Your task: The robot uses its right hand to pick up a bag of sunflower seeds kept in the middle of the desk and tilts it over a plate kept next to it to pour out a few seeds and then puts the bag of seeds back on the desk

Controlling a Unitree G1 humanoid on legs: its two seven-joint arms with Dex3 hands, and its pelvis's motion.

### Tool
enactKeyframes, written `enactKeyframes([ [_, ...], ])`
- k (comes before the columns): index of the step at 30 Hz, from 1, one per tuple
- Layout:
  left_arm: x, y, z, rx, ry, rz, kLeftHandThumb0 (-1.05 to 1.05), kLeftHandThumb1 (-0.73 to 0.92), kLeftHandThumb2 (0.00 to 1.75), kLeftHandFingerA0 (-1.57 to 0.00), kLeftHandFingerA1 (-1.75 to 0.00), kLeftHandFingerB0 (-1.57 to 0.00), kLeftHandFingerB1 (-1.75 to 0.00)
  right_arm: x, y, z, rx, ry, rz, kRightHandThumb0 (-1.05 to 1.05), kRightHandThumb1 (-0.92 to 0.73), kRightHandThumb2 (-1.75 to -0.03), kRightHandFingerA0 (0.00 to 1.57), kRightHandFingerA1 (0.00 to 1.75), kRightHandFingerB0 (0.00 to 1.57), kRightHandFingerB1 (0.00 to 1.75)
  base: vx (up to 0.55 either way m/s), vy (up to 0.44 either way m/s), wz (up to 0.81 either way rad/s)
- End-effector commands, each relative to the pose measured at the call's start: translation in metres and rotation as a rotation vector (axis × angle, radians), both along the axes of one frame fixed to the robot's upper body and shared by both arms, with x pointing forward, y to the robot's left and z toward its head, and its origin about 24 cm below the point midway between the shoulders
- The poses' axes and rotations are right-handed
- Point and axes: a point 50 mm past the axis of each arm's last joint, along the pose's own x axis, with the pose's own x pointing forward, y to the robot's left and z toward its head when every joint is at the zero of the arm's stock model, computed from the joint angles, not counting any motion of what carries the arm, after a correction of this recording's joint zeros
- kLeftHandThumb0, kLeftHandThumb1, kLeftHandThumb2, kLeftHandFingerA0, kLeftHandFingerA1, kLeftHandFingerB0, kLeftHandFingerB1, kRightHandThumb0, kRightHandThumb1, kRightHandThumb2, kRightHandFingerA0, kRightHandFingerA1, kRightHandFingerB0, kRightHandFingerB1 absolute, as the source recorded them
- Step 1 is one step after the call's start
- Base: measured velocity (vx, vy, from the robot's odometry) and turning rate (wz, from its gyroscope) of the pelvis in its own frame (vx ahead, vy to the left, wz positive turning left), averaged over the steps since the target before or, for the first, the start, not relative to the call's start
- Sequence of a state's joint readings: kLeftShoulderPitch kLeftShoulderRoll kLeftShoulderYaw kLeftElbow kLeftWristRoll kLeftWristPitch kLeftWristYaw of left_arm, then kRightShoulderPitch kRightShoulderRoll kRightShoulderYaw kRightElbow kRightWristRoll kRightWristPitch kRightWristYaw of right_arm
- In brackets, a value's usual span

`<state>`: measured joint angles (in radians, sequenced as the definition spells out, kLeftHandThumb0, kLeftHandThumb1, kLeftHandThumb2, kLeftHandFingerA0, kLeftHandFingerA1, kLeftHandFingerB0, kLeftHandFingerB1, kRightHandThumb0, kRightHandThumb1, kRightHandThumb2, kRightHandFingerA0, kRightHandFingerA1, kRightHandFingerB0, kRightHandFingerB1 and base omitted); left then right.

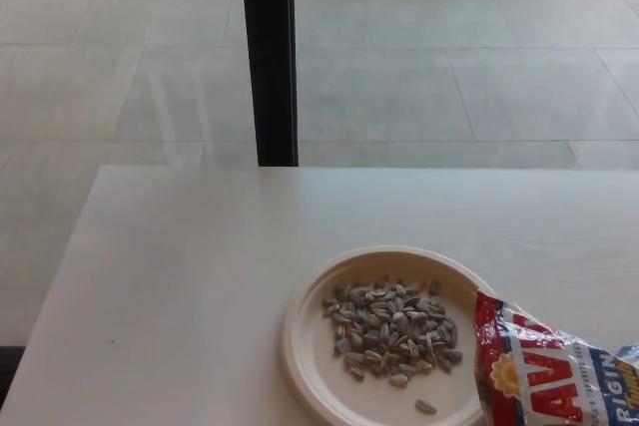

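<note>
Pale tiled floor [479,67] and a dark post [268,57] lie beyond the white desk [170,276]. Neither robot hand shows, so their state cannot be told. Cut off at the desk's near right, the seed bag [554,376] overlaps a cream plate [305,351] holding a pile of sunflower seeds [391,331].
</note>
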<state>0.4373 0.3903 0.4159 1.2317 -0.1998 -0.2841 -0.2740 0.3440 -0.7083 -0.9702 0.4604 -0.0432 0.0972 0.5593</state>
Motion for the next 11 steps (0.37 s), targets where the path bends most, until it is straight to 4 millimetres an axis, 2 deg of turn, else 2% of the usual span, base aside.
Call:
enactKeyframes([
  [1, 0.002, 0.006, 0.002, 0.025, -0.017, 0.063, -0.86, 0.91, 0.84, -0.40, -0.72, -0.29, -0.60, -0.087, 0.036, -0.157, 0.511, -0.711, -1.082, -0.61, -0.74, -0.62, 0.00, 0.49, 0.05, 0.40, 0.00, 0.000, 0.00],
  [2, 0.002, 0.005, 0.001, 0.020, -0.011, 0.056, -0.85, 0.92, 0.84, -0.40, -0.72, -0.28, -0.59, -0.093, 0.054, -0.171, 0.484, -0.433, -0.954, -0.60, -0.77, -0.64, 0.01, 0.47, 0.04, 0.33, 0.00, 0.000, 0.00],
  [3, 0.001, 0.005, 0.001, 0.016, -0.014, 0.063, -0.87, 0.92, 0.84, -0.38, -0.72, -0.28, -0.59, -0.096, 0.062, -0.180, 0.490, -0.310, -0.908, -0.58, -0.72, -0.62, 0.07, 0.54, 0.08, 0.44, 0.00, 0.000, 0.00],
  [4, 0.000, 0.005, 0.002, 0.011, -0.018, 0.073, -0.84, 0.92, 0.82, -0.40, -0.74, -0.27, -0.59, -0.099, 0.068, -0.188, 0.515, -0.246, -0.889, -0.55, -0.66, -0.60, 0.13, 0.52, 0.13, 0.38, 0.00, 0.000, 0.00],
  [5, -0.001, 0.005, 0.002, 0.010, -0.017, 0.077, -0.81, 0.72, 1.23, -0.42, -0.73, -0.24, -0.61, -0.103, 0.075, -0.195, 0.535, -0.147, -0.830, -0.36, -0.51, -1.04, 0.01, 0.53, 0.00, 0.51, 0.00, 0.000, 0.00],
  [6, 0.000, 0.005, 0.002, 0.011, -0.016, 0.073, -0.81, 0.72, 1.23, -0.42, -0.73, -0.24, -0.61, -0.106, 0.079, -0.199, 0.544, -0.073, -0.787, -0.36, -0.51, -1.04, 0.01, 0.53, 0.00, 0.51, 0.00, 0.000, 0.00],
  [8, 0.003, 0.006, 0.002, 0.010, -0.017, 0.066, -0.81, 0.72, 1.23, -0.42, -0.73, -0.24, -0.61, -0.108, 0.080, -0.200, 0.543, -0.064, -0.785, -0.36, -0.51, -1.04, 0.01, 0.53, 0.00, 0.51, 0.00, 0.000, 0.00],
  [9, 0.001, 0.006, 0.003, 0.018, -0.018, 0.068, -0.86, 0.92, 0.82, -0.39, -0.75, -0.29, -0.61, -0.110, 0.086, -0.204, 0.586, 0.006, -0.736, -0.55, -0.60, -0.59, 0.17, 0.46, 0.12, 0.33, 0.00, 0.000, 0.00],
  [10, 0.000, 0.005, 0.002, 0.012, 0.001, 0.043, -0.85, 0.92, 0.81, -0.35, -0.70, -0.26, -0.59, -0.112, 0.087, -0.204, 0.561, 0.051, -0.687, -0.60, -0.48, -0.81, 0.11, 0.54, 0.08, 0.45, 0.00, 0.000, 0.00],
  [11, 0.000, 0.005, 0.002, 0.009, 0.005, 0.039, -0.83, 0.92, 0.84, -0.36, -0.71, -0.26, -0.59, -0.111, 0.088, -0.204, 0.561, 0.052, -0.677, -0.36, -0.49, -1.03, 0.01, 0.53, 0.00, 0.51, 0.00, 0.000, 0.00],
])
